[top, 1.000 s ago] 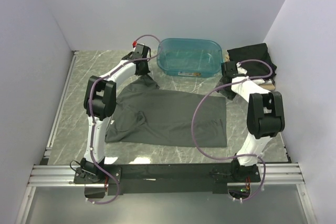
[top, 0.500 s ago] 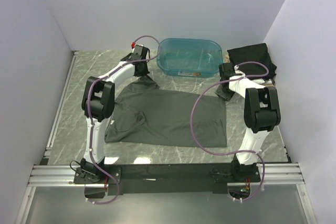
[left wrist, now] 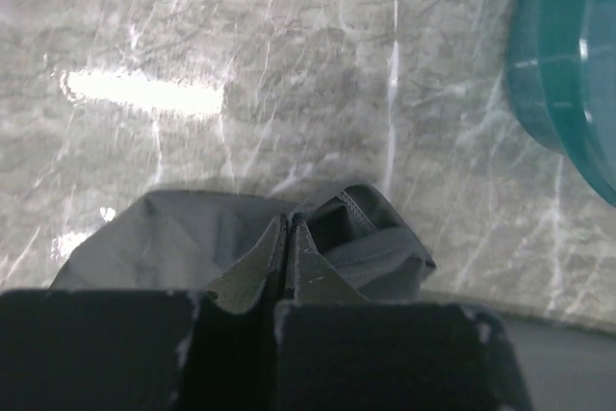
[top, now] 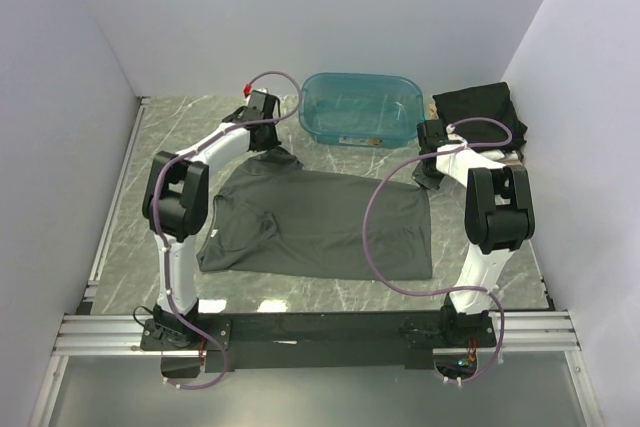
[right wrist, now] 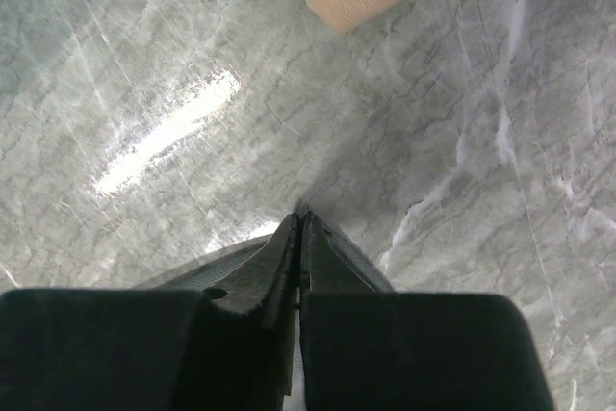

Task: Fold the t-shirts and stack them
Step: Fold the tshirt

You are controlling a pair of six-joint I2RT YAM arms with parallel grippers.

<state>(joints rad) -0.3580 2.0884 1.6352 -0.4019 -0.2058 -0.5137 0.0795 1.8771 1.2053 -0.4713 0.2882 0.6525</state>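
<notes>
While the grey tee [top: 320, 222] lies flat on the bench [top: 130, 197], the left pincer [left wrist: 287, 238] grips its far left corner and the right pincer [right wrist: 300, 223] is clenched at the other (maybe on nothing). Lifted now, that side could slip.

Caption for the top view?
Left gripper and right gripper each pinch a far corner of the spread grey t-shirt near the tub.
</notes>
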